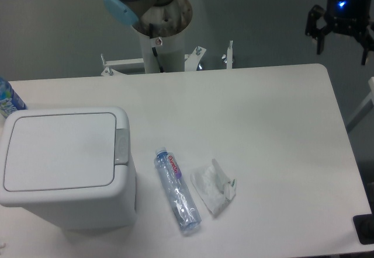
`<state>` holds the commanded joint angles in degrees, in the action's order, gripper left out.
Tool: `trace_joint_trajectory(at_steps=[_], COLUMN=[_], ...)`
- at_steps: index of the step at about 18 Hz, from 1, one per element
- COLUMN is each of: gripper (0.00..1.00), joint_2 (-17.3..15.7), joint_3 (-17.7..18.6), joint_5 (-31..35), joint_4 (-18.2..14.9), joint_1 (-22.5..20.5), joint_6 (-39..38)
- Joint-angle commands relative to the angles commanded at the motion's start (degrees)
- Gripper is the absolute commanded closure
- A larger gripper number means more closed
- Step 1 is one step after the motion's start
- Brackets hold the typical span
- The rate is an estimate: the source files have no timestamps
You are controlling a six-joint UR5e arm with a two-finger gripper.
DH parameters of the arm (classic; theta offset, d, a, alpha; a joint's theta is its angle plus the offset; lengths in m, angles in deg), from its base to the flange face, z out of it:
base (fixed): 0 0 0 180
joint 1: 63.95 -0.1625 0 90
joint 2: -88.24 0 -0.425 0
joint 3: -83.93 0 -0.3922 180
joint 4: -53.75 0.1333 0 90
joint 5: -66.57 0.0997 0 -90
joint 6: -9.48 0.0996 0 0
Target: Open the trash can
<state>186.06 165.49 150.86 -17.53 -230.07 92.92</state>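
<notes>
Gripper (341, 41): fingers spread, empty, hanging beyond the worktop's (274, 129) far right corner.
Trash can (65, 167): lid shut, far left of the gripper and nearer the camera.
Bottle (177, 191): lying beside the trash can.

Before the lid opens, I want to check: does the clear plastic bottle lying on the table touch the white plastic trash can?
Apart. The fixed camera shows bare table between the clear plastic bottle and the white plastic trash can.
</notes>
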Motion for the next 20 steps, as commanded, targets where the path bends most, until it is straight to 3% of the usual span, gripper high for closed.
trace_joint_trajectory(at_steps=[6,12,16,20], gripper=[0.0,0.0,0.0,0.0], joint_2=[0.0,0.4,0.6,0.6], joint_3=[-0.2,-0.1,-0.2,-0.1], joint_5=[-5.9,-6.5,-7.2,-14.1], joint_4=[0.5,4.3,4.7,4.7], joint_1=[3.2,11.1,15.7,17.4], joint_6=[-17.7,-39.4,-50.4,-59.9])
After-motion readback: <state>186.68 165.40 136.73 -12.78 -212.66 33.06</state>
